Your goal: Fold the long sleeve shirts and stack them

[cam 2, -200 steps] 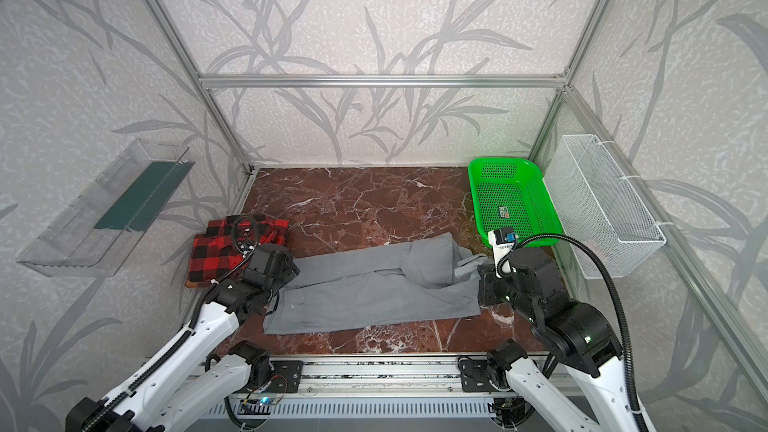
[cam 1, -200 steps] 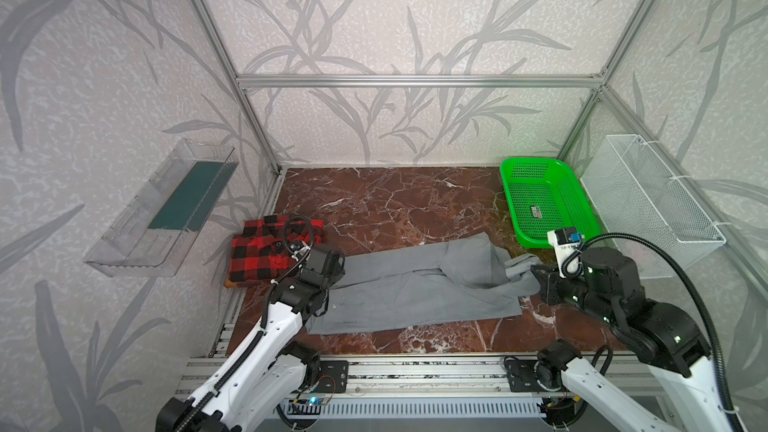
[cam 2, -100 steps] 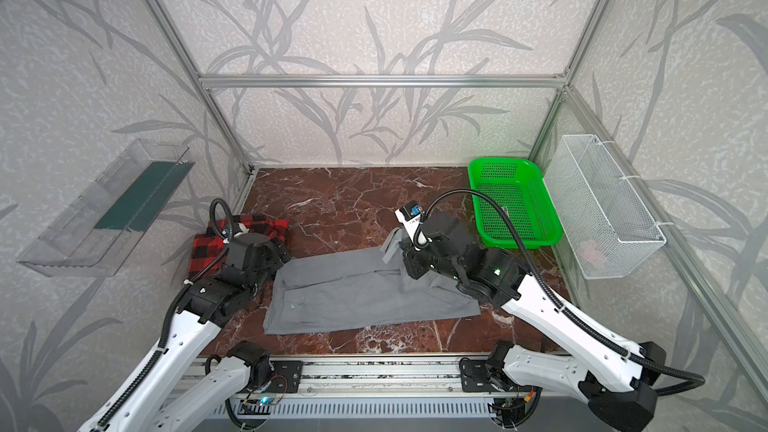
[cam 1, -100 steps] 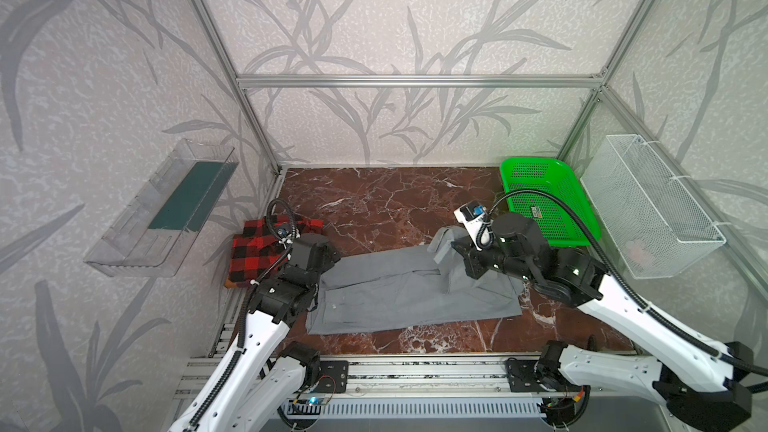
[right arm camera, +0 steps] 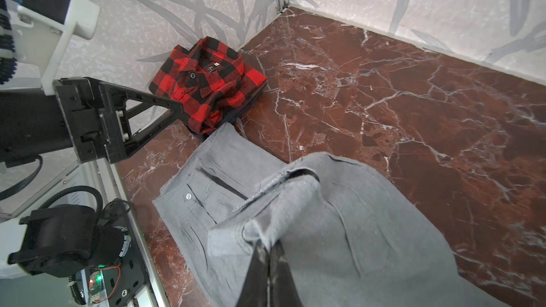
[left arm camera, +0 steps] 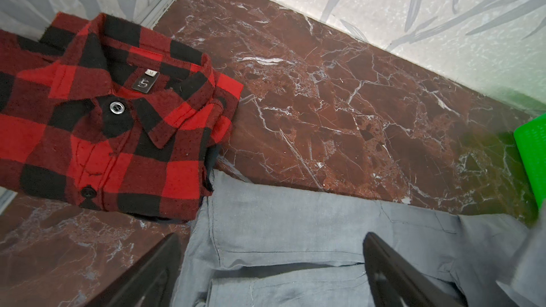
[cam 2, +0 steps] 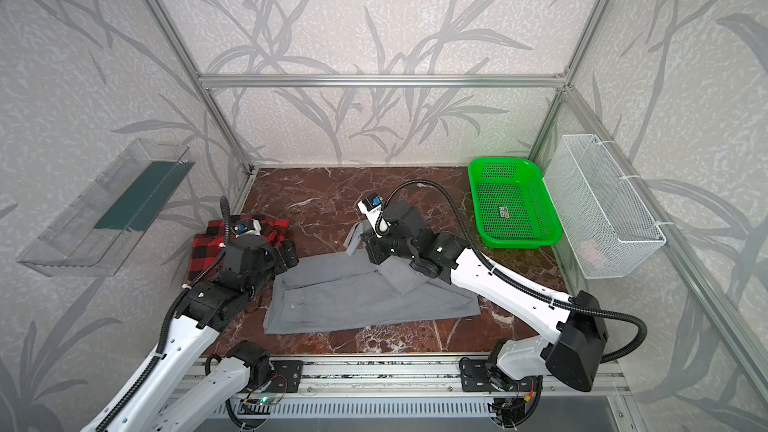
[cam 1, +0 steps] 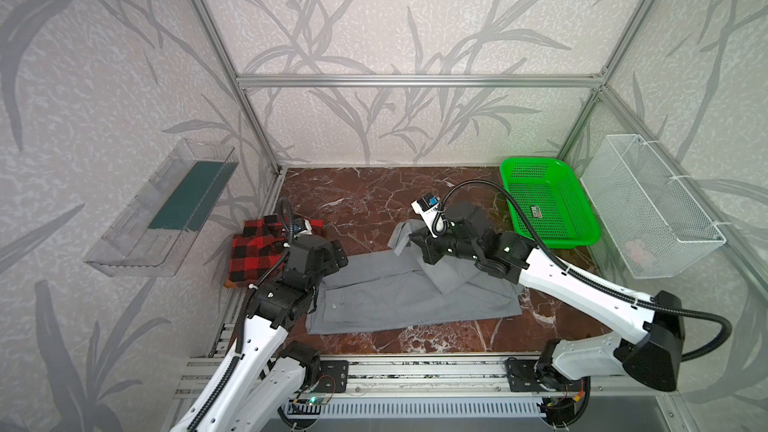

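The grey shirt (cam 1: 415,297) lies spread across the near half of the table (cam 1: 374,201), running from about 8 o'clock to 4 o'clock in both top views. Its 8 o'clock end lies just beside the plaid shirt (cam 1: 253,251), which sits folded at the 9 o'clock edge.

The step in hand looks like the crosswise fold of the grey shirt: the 3 o'clock part is lifted and carried over the body toward 9 o'clock. To do it well, I would carry the raised cloth low and level so the crease forms straight across. I would lay it down with its edges matching the layer beneath, and let go only once the cloth rests flat. The free arm could pin the 9 o'clock end, because the light cloth is likely to drag along the smooth marble.

The right end effector (right arm camera: 267,251) is closed tight on a bunch of the grey shirt, which hangs from it in a loose drape above the middle of the garment. The left end effector (left arm camera: 271,261) stands with its jaws wide apart over the 9 o'clock end of the grey shirt and grips nothing. Its tips are well above the cloth.
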You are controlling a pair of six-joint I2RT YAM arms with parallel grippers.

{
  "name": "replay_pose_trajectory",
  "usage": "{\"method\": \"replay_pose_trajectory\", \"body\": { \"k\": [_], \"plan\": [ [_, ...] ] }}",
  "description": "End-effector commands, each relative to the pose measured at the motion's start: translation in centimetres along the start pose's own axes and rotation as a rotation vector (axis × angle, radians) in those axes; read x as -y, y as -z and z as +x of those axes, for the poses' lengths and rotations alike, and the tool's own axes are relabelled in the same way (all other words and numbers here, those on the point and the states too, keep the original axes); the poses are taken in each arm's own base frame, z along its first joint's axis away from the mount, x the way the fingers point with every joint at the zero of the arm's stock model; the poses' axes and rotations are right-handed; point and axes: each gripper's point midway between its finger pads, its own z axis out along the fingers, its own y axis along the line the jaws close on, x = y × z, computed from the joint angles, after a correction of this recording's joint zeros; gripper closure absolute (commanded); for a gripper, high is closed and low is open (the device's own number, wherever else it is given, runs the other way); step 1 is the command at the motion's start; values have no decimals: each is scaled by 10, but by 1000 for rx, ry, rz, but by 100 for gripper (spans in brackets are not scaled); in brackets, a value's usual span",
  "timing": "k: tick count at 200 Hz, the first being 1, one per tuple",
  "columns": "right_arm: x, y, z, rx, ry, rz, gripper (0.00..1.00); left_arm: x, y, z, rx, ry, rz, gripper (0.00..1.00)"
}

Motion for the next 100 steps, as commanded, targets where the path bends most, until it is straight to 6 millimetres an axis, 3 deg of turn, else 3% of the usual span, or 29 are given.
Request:
{"method": "replay_pose_trajectory", "body": {
  "k": [1, 61, 100],
  "plan": [
    [-25, -9, -29, 80, -22, -106, 100, -2, 16, -23, 67, -79, -12, 2],
    [-33, -62, -3, -5, -32, -130, 100, -12, 32, -41, 125, -199, -70, 1],
    [-41, -87, 0, -48, -28, -171, 100, -20, 41, -50, 185, -245, -105, 1]
  ]
}}
